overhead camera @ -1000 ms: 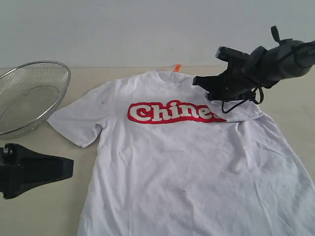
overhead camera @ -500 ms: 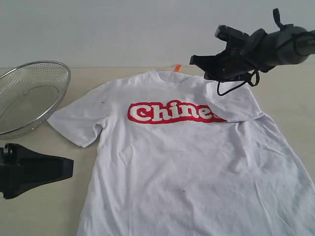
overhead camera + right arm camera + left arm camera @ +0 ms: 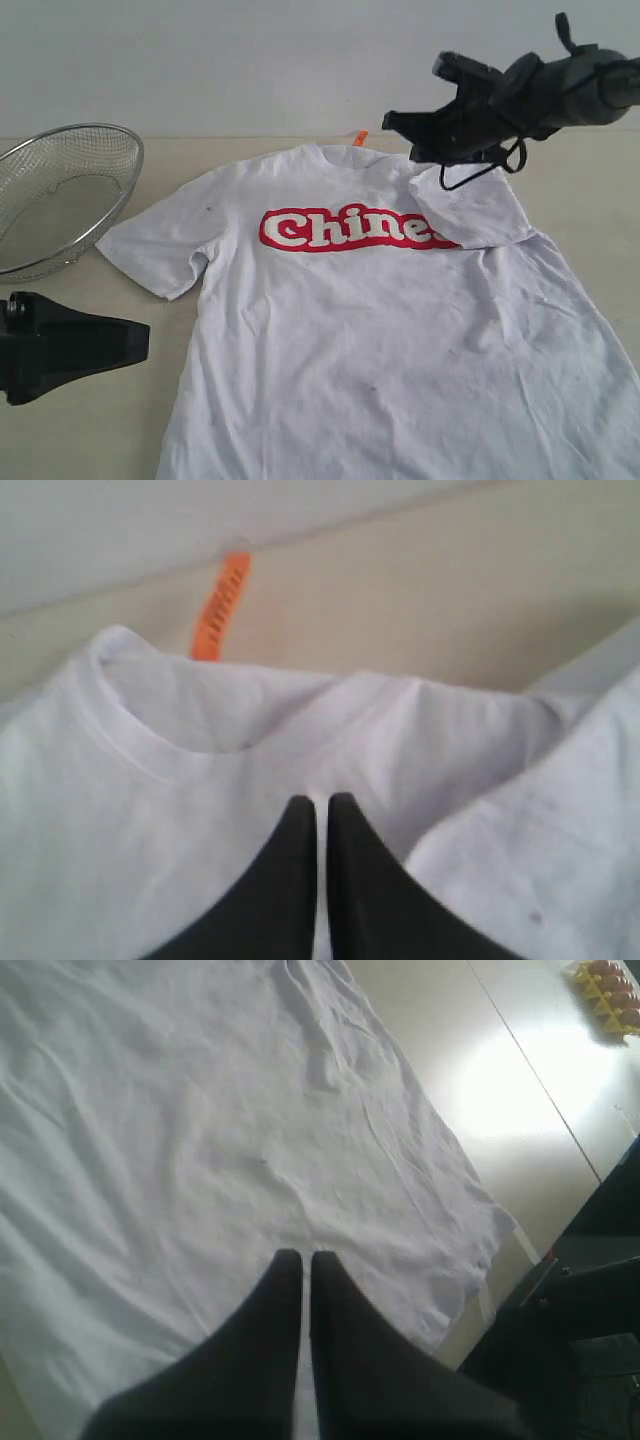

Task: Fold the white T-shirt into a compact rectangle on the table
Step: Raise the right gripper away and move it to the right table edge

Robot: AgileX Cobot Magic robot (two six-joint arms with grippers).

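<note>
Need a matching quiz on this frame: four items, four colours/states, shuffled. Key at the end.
Items
1. white T-shirt
2. neck tag
3. mesh basket
4. right gripper

Descriptions
A. orange, sticking out behind the collar
B. shut, hovering over the shirt near the collar
C. lying face up, one sleeve folded in over the end of the lettering
D. silver wire, beside the sleeve that is spread out

Pairs: 1-C, 2-A, 3-D, 4-B

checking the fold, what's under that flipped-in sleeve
The sleeve lies on the white T-shirt, covering the end of the red lettering; letters past "Chine" are hidden.
</note>
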